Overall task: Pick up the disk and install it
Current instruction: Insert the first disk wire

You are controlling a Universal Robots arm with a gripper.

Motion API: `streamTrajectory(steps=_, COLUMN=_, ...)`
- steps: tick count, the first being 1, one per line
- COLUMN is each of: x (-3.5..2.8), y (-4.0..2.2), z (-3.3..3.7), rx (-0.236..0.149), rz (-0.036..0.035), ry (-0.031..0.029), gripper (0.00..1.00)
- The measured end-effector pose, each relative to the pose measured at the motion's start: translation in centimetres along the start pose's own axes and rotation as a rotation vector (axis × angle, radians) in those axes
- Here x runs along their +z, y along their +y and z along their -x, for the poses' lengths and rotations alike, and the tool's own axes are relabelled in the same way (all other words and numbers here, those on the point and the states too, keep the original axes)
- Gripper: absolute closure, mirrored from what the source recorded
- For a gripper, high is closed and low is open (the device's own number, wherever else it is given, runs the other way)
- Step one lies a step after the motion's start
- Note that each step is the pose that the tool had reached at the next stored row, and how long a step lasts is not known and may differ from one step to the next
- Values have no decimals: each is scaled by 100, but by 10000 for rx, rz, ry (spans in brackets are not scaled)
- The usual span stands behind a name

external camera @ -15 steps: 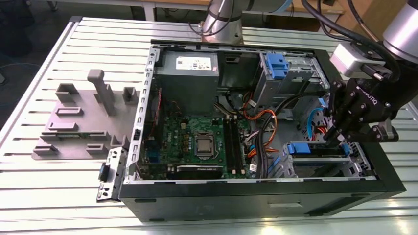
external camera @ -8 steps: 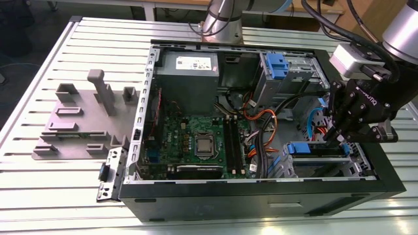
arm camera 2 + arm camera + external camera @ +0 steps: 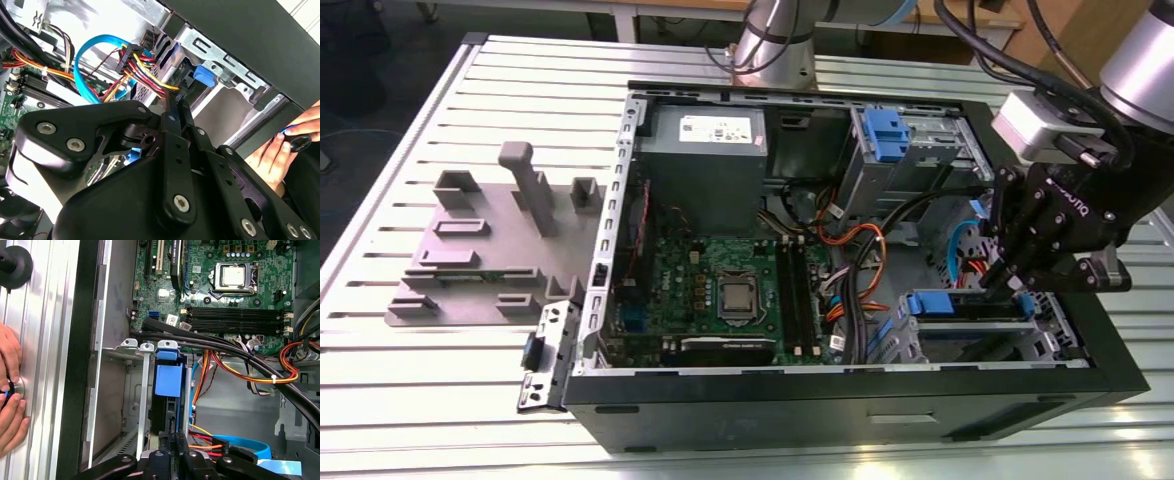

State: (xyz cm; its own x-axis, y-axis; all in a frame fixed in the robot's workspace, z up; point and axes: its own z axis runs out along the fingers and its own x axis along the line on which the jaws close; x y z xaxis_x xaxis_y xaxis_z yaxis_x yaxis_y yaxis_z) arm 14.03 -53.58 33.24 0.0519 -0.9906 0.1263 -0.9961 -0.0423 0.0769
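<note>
Disk (image 3: 168, 412) sits mostly hidden in its bay; end effector (image 3: 174, 440) seemingly pinched shut on it.

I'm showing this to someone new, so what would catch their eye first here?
Probably the open computer case on the slatted table, its green motherboard exposed. Next, the black gripper reaching into the drive bay at the exterior view's right, beside a blue latch. A person's hand rests outside the case.

The open black metal computer case (image 3: 854, 400) lies on the ribbed grey metal table (image 3: 400, 400). At the exterior view's left sits a grey plastic fixture block (image 3: 480, 260); the green motherboard (image 3: 720, 290) lies inside the case (mid-floor), with the black robot gripper (image 3: 1027, 275) over the bays at the right.
</note>
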Motion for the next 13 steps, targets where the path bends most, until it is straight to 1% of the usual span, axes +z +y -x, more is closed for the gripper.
streamTrajectory(steps=7, x=10, y=-1, z=1, rx=15, rz=2, ry=-1, gripper=84)
streamTrajectory(steps=9, x=14, y=-1, z=2, rx=17, rz=3, ry=-10, gripper=84)
streamTrajectory(steps=13, x=9, y=-1, z=1, rx=18, rz=3, ry=-3, gripper=84)
